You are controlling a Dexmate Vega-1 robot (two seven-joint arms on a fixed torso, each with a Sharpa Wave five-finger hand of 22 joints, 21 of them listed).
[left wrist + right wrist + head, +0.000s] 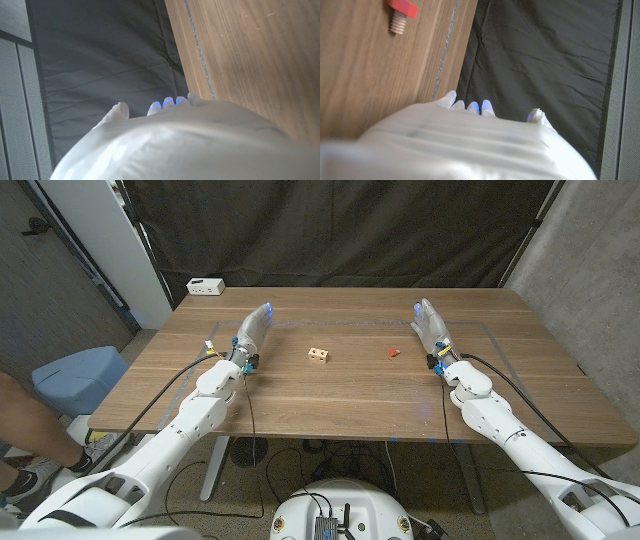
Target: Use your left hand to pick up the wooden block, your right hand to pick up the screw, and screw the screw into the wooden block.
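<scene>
Left hand (253, 330) empty, fingers extended, near the table's (300, 395) left side. Small pale wooden block with holes (319, 355) sits mid-table: light, rigid, likely best pinched across its side faces. Small red plastic screw (393, 352) lies right of it: tiny, may roll, take by the head. Right hand (430, 328) empty, fingers extended.

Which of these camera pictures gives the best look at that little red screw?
The right wrist view: the screw is large there, its red head and pale threaded shank clear on the table. In the head view the screw is a tiny red speck beside the wooden block.
</scene>
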